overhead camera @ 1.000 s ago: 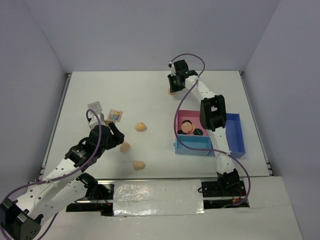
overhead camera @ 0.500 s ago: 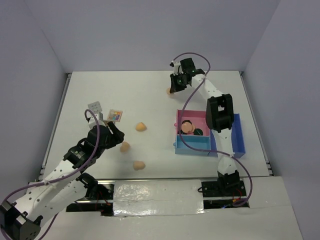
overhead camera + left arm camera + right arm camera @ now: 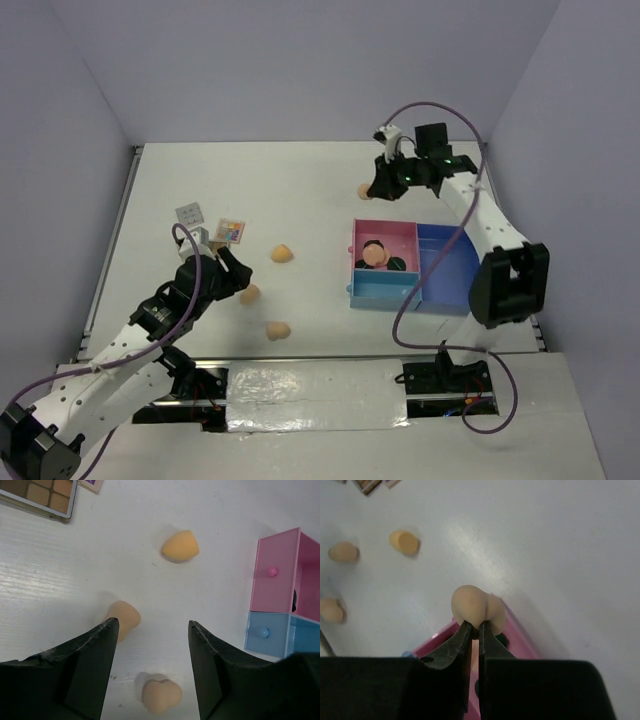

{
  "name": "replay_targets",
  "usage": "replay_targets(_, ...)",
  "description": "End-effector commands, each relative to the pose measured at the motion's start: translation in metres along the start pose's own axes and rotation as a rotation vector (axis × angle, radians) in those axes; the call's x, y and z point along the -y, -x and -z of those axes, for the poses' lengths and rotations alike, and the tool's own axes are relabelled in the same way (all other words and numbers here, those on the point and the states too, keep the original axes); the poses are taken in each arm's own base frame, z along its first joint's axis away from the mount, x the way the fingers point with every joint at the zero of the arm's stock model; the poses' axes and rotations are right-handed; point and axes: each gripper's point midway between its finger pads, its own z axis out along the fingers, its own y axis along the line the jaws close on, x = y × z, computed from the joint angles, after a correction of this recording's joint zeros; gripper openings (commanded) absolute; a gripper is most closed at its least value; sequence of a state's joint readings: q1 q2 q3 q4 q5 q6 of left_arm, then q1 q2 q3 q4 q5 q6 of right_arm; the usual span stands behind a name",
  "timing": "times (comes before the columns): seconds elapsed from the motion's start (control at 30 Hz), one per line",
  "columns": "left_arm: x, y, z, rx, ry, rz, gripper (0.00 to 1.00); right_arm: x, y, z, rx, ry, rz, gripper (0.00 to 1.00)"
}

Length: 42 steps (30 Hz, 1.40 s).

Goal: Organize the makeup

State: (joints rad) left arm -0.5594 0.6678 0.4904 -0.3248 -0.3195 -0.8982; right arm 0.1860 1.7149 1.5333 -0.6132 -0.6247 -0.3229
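**Top and wrist views, two-arm makeup-sorting scene.** The right gripper (image 3: pixel 476 627) is shown clenched on a peach egg-shaped sponge (image 3: pixel 470 605), which is pinched by its lower end between the two fingertips and held above the white table (image 3: pixel 300 180), just off the far-left corner of the compartment tray (image 3: pixel 470 300). In the right wrist view, the pink compartment (image 3: pixel 520 637) is seen directly beneath the held sponge. Within that compartment a flat peach pad (image 3: pixel 374 258) is seen partly overlapping dark discs (image 3: pixel 397 265). The left gripper (image 3: pixel 152 625) is shown released, its jaws spread wide with nothing grasped, and is positioned over the left-centre of the table. Three loose sponges are left on the table well apart from the tray: the far sponge (image 3: pixel 181 546) lies ahead of the open jaws, the middle sponge (image 3: pixel 124 620) is partly hidden by the tip of one finger (image 3: pixel 95 665), and the near sponge (image 3: pixel 161 695) appears between the two fingers, low in the wrist view. Beyond the left gripper, a grey palette (image 3: pixel 189 214) and a coloured palette (image 3: pixel 231 230) lie flat, just beside one another.
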Motion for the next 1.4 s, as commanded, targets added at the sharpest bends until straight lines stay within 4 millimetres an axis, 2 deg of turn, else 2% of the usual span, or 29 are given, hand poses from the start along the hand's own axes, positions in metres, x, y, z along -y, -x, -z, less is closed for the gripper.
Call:
replay_targets(0.0,0.015,0.008,-0.002,0.030,-0.066,0.022,0.70,-0.010,-0.020,0.048,0.021,0.012,0.129,0.00)
replay_targets(0.03,0.015,0.007,-0.002,0.026,-0.068,0.019,0.70,-0.009,-0.043,0.051,-0.010,0.008,0.107,0.00)
replay_targets(0.07,0.014,0.007,-0.003,0.023,-0.066,0.017,0.69,-0.012,-0.044,0.066,0.014,-0.026,0.128,0.00)
replay_targets(0.1,0.015,0.007,-0.003,0.022,-0.069,0.017,0.70,0.000,-0.055,0.077,0.002,-0.092,0.125,0.00)
replay_targets(0.13,0.015,0.006,-0.003,0.021,-0.071,0.017,0.69,0.002,-0.079,0.077,-0.028,-0.112,0.101,0.00)
replay_targets(0.17,0.015,0.006,-0.004,0.019,-0.071,0.016,0.69,0.002,-0.083,0.088,-0.022,-0.148,0.111,0.00)
replay_targets(0.23,0.015,0.004,-0.004,0.016,-0.077,0.018,0.69,0.013,-0.111,0.103,-0.054,-0.232,0.074,0.00)
replay_targets(0.3,0.015,0.002,-0.005,0.013,-0.082,0.023,0.69,0.017,-0.135,0.109,-0.085,-0.269,0.033,0.00)
replay_targets(0.37,0.015,0.002,-0.004,0.010,-0.082,0.026,0.69,0.023,-0.144,0.120,-0.078,-0.321,0.007,0.00)
replay_targets(0.63,0.009,-0.006,-0.003,-0.012,-0.070,0.047,0.70,0.046,-0.189,0.126,-0.164,-0.440,-0.132,0.03)
replay_targets(0.73,0.006,-0.011,-0.004,-0.025,-0.061,0.057,0.70,0.052,-0.199,0.125,-0.188,-0.454,-0.158,0.10)
replay_targets(0.83,0.003,-0.017,-0.006,-0.046,-0.049,0.065,0.72,0.058,-0.207,0.123,-0.216,-0.462,-0.172,0.33)
replay_targets(1.03,0.003,-0.027,-0.012,-0.094,-0.031,0.068,0.72,0.066,-0.210,0.120,-0.235,-0.455,-0.199,0.48)
replay_targets(1.17,-0.001,-0.034,-0.017,-0.130,0.004,0.076,0.70,0.068,-0.199,0.125,-0.221,-0.456,-0.168,0.57)
replay_targets(1.27,0.000,-0.035,-0.019,-0.139,0.009,0.083,0.68,0.072,-0.189,0.130,-0.206,-0.471,-0.136,0.72)
replay_targets(1.3,-0.001,-0.036,-0.020,-0.142,0.012,0.082,0.68,0.072,-0.185,0.132,-0.201,-0.473,-0.126,0.90)
replay_targets(1.33,0.001,-0.035,-0.020,-0.141,0.012,0.087,0.66,0.074,-0.182,0.134,-0.197,-0.478,-0.108,1.00)
replay_targets(1.37,0.000,-0.035,-0.020,-0.141,0.014,0.087,0.66,0.075,-0.175,0.137,-0.186,-0.483,-0.092,1.00)
